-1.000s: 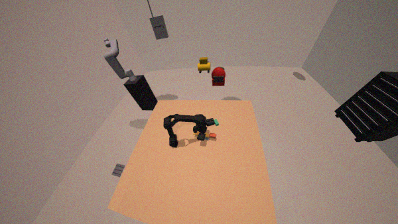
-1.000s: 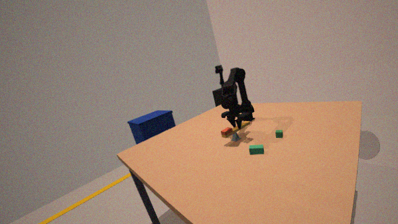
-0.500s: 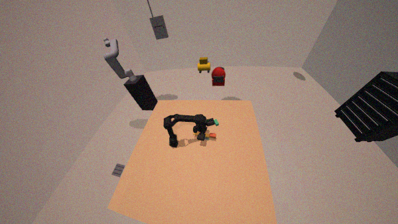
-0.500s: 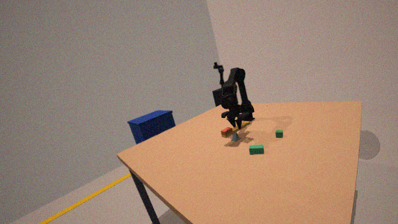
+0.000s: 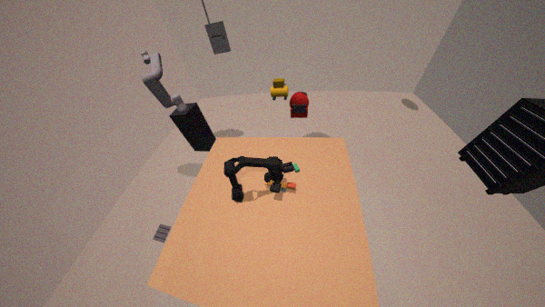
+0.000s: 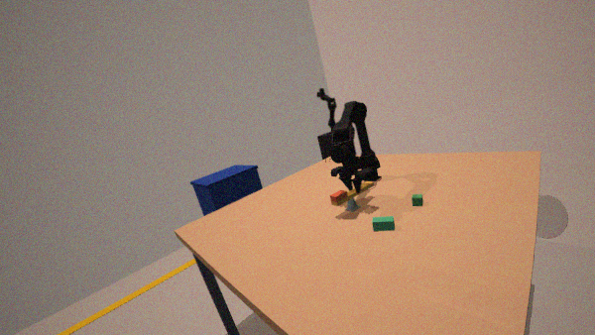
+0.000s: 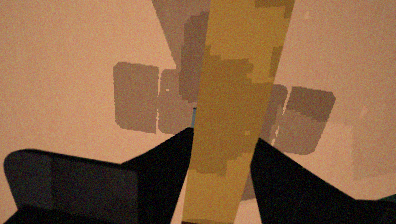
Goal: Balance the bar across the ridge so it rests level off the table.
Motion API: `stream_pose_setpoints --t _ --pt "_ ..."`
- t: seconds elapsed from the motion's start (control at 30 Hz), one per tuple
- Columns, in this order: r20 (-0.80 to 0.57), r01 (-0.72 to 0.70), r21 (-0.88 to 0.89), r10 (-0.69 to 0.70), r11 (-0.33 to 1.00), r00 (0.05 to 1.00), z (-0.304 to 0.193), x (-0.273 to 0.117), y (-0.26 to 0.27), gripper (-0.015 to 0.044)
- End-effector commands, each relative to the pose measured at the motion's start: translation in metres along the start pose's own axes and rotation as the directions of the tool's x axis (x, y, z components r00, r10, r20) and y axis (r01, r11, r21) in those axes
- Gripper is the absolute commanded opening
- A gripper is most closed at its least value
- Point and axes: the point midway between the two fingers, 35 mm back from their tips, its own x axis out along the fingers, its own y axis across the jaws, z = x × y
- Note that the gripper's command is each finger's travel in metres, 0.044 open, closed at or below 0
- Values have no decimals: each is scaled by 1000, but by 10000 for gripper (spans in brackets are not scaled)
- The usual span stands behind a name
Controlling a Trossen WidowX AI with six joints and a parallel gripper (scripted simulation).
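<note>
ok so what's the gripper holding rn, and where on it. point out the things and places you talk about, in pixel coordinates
The gripper (image 6: 353, 190) (image 7: 222, 139) holds the yellow bar (image 6: 366, 186) (image 7: 227, 100) by its long sides, somewhere between its ends, clear of the red block (image 5: 292, 185) (image 6: 338, 197) at one end.

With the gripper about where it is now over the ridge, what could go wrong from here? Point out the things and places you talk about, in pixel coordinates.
The yellow bar (image 6: 368, 185) (image 7: 227, 120) carries a red block (image 6: 338, 196) (image 5: 292, 185) near one end, so it might tip that way if released off its balance point.

The black gripper (image 6: 350, 190) (image 7: 222, 139) is closed on the bar above the small blue-grey ridge (image 6: 351, 205); whether they touch is unclear, so letting go could drop or jolt it.
</note>
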Motion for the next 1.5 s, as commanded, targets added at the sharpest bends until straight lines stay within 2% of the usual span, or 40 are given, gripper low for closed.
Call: stream_pose_setpoints --t 0.0,0.13,0.17,1.47 --pt "1 0 0 0 1000 1000 0 0 0 53" --pt "1 0 0 0 1000 1000 0 0 0 157" --pt "1 0 0 0 1000 1000 0 0 0 167" --pt "1 0 0 0 1000 1000 0 0 0 173"
